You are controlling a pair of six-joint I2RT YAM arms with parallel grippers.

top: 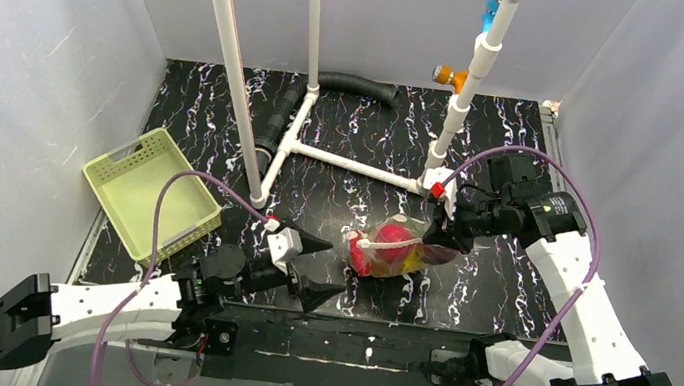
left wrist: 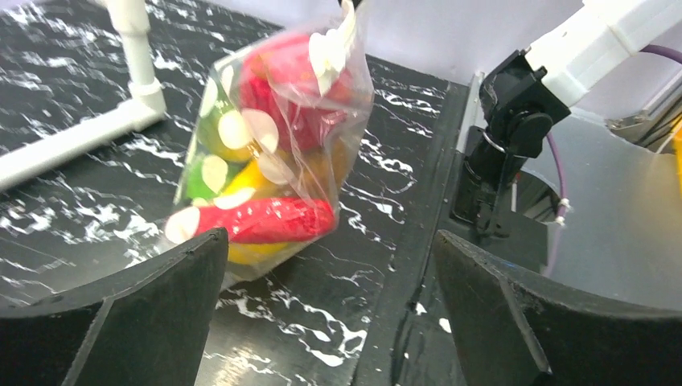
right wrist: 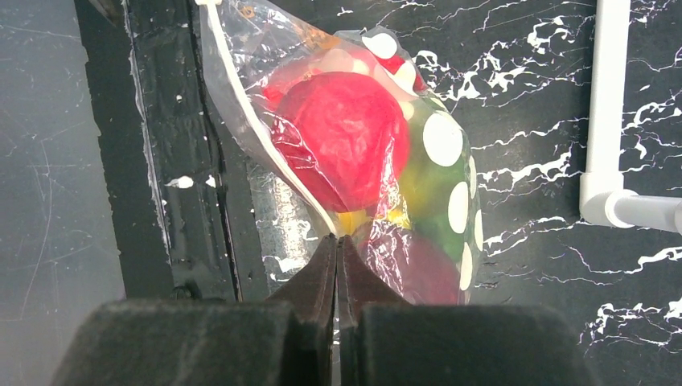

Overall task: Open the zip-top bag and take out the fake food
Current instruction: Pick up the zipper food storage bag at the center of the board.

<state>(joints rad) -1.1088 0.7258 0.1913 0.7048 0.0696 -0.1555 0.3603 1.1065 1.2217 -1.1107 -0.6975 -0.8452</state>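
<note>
The zip-top bag (top: 393,249) is clear plastic with pale round dots and is held up over the middle of the black marbled table. The fake food is still inside it: a big red round piece (right wrist: 346,137), a red chili (left wrist: 269,219), a green piece (left wrist: 197,178) and something yellow. My right gripper (top: 437,235) is shut on the bag's edge at the end of its white zip strip (right wrist: 241,104), pinching it at the tips (right wrist: 336,239). My left gripper (top: 335,271) stands open just left of the bag (left wrist: 277,121), with nothing between its fingers (left wrist: 185,265).
A pale green perforated basket (top: 152,189) sits at the left edge of the table. A white pipe frame (top: 347,163) with upright posts stands behind the bag, and a black hose (top: 353,85) lies at the back. The right arm's base (left wrist: 507,153) is near the table's front edge.
</note>
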